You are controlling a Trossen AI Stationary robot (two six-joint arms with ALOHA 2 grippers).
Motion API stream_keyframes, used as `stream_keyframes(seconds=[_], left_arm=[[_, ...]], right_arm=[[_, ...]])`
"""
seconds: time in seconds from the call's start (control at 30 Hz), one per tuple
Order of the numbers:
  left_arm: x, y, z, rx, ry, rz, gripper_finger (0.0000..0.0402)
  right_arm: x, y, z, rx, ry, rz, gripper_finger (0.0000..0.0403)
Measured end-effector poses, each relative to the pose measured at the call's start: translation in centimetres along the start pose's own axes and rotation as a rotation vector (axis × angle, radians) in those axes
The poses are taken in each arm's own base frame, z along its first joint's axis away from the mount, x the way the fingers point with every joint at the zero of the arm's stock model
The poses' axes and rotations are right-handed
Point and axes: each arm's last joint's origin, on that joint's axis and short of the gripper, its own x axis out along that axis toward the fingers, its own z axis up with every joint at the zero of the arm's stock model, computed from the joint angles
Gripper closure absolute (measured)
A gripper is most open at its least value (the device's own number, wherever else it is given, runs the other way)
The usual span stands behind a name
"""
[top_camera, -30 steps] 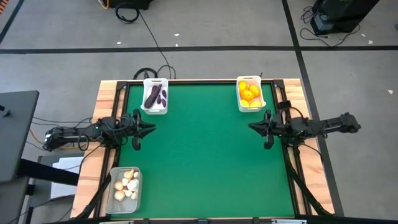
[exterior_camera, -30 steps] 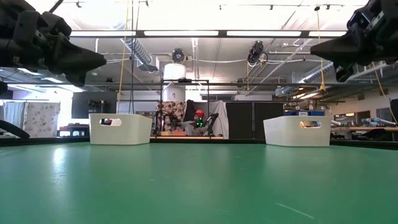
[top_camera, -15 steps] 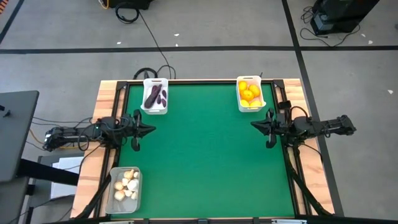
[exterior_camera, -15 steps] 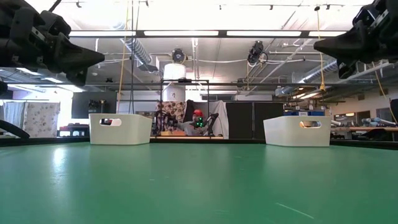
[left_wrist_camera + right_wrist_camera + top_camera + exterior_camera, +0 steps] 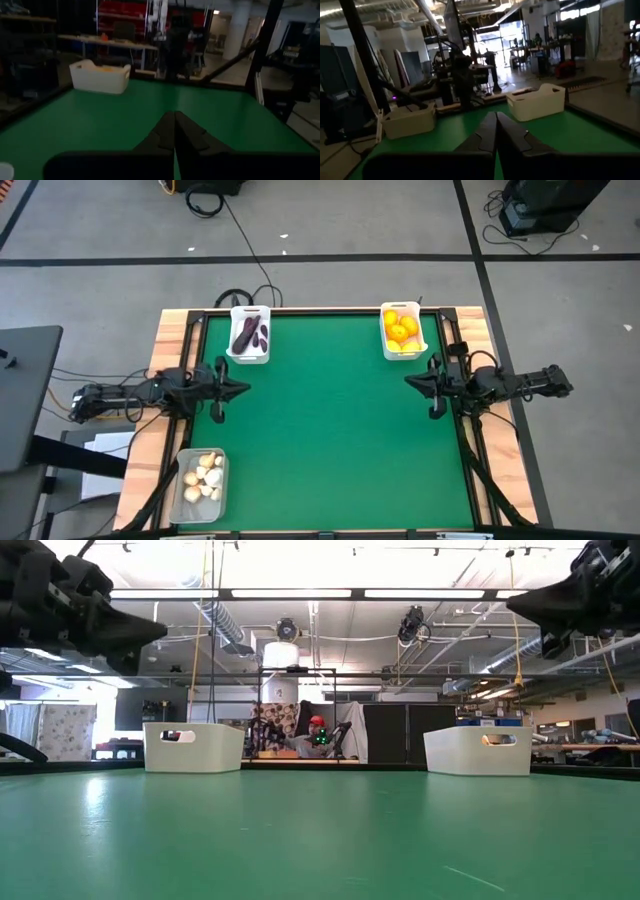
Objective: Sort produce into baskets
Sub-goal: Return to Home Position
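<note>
A white basket (image 5: 249, 335) with dark purple eggplants stands at the table's far left. A second white basket (image 5: 402, 330) with yellow and orange citrus stands at the far right. A clear bin (image 5: 201, 483) with whitish garlic bulbs sits on the green mat at the near left. My left gripper (image 5: 243, 387) is shut and empty, held above the mat's left edge and pointing toward the table's right; its closed fingers show in the left wrist view (image 5: 174, 115). My right gripper (image 5: 408, 383) is shut and empty above the mat's right edge, pointing left (image 5: 496, 115).
The green mat (image 5: 335, 430) lies bare between the arms. In the low view the two white baskets (image 5: 193, 747) (image 5: 478, 750) stand at the far edge, with both grippers high above the mat. Wooden table borders and arm mounts flank the mat. A person sits far off in the room (image 5: 318, 732).
My right gripper has drawn back a little toward the table's right edge and risen slightly, staying shut. The baskets and the produce have not moved.
</note>
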Motion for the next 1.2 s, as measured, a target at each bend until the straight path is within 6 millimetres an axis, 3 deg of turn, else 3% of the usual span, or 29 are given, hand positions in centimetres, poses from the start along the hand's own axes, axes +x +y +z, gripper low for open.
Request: stream_keyframes(seconds=[0.27, 1.2], left_arm=[[0.05, 0.04, -0.27, -0.023, 0.029, 0.008, 0.0394], [0.05, 0.0, 0.17, -0.027, -0.018, 0.006, 0.0394]], right_arm=[[0.03, 0.22, -0.14, 0.012, 0.025, 0.076, 0.0382], [0.03, 0.23, -0.08, 0.013, 0.019, 0.077, 0.038]])
